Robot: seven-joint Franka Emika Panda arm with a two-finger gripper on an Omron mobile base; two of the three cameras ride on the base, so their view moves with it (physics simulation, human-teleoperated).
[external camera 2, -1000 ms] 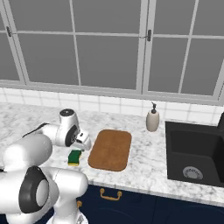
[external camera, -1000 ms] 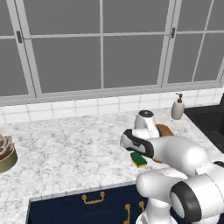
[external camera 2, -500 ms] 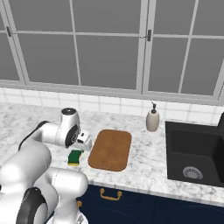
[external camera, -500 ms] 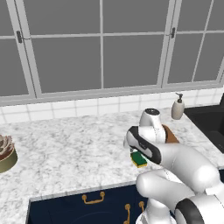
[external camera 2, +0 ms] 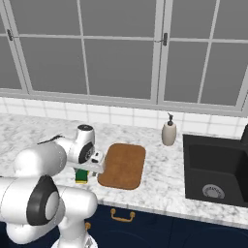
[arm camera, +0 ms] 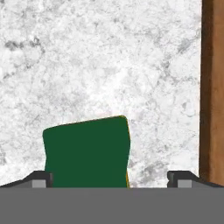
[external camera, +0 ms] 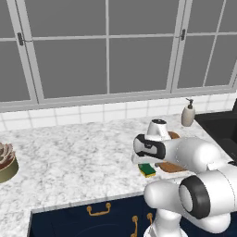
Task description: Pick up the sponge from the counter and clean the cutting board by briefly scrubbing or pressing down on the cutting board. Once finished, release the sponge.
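No lettering, label, brand or number to read anywhere here, not on the soap bottle (external camera 2: 169, 133), not on the counter (external camera 2: 43, 131)

The left base view looks from behind and left of the arm, forward and down across the counter (external camera: 69, 152) toward the windows, from a moderate distance. It takes in the pincer (external camera: 140, 162), the sponge (external camera: 147, 170) just below it, and a sliver of the cutting board (external camera: 172, 135) past it.

The right base view looks the same way from behind and right, and shares the pincer (external camera 2: 97, 163), sponge (external camera 2: 82, 176), cutting board (external camera 2: 123, 164) and counter (external camera 2: 29, 131).

The hand view looks straight down along the pincer (arm camera: 109, 179), very close to the counter (arm camera: 109, 57), with the sponge (arm camera: 85, 151) between the wide-apart fingertips (arm camera: 183, 178) and the cutting board (arm camera: 213, 87) edge along one side.
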